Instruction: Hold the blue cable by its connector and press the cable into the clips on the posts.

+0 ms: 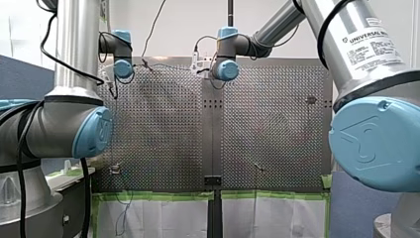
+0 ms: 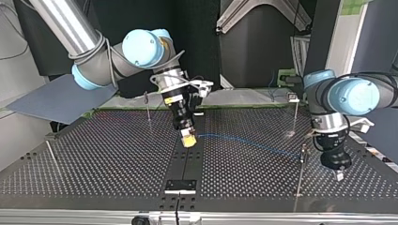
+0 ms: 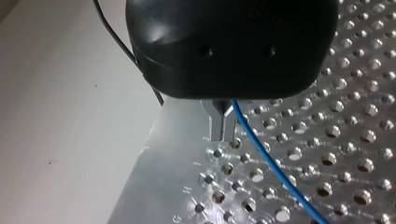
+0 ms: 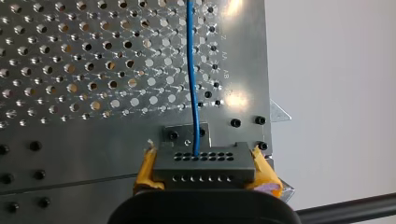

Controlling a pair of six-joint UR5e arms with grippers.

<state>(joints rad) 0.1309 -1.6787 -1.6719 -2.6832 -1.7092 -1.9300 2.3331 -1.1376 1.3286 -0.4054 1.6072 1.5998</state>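
Up close in the top view, the left gripper [image 2: 339,175] hangs just over the table [image 2: 94,159], near a thin post [image 2: 299,176]. Its metal fingers [image 3: 215,122] are squeezed together, and the blue cable [image 2: 248,143] runs right beside them. The cable stretches low over the table to the right gripper [image 2: 188,139] in the middle. Its yellow pads [image 4: 145,168] are clamped on the grey connector [image 4: 204,165] at the cable's end. Farther back stands another post [image 2: 148,108].
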